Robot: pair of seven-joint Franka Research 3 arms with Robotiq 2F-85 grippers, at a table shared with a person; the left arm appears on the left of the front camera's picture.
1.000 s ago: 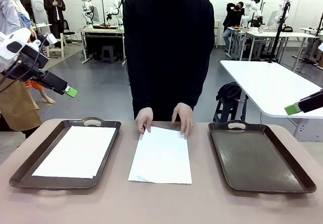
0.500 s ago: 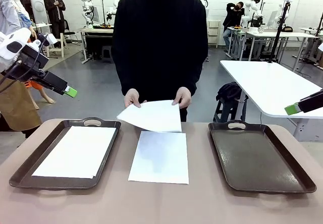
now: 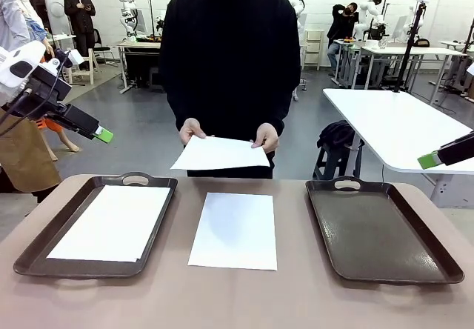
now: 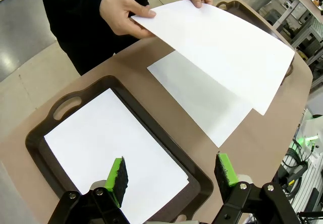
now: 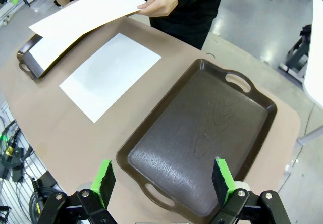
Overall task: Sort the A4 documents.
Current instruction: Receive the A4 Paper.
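Note:
Three A4 documents show. One white sheet [image 3: 221, 153] is held by the person's two hands [image 3: 266, 135] in the air over the table's far edge. A second sheet [image 3: 235, 230] lies flat in the middle of the table, and a third [image 3: 112, 221] lies in the left brown tray [image 3: 58, 225]. The right brown tray [image 3: 378, 233] holds nothing. My left gripper [image 3: 104, 134] hangs open high off the table's left side, above the left tray's sheet [image 4: 111, 148]. My right gripper [image 3: 428, 160] is open at the right, above the bare tray [image 5: 202, 133].
The person in black stands at the far edge, between the two trays. A white table [image 3: 400, 121] with a dark bag on a stool [image 3: 337, 140] stands behind on the right. Cables [image 5: 15, 153] hang below the table's near edge.
The person has picked the top sheet off the middle of the table and raised it to waist height, leaving one sheet lying there. Neither arm has moved.

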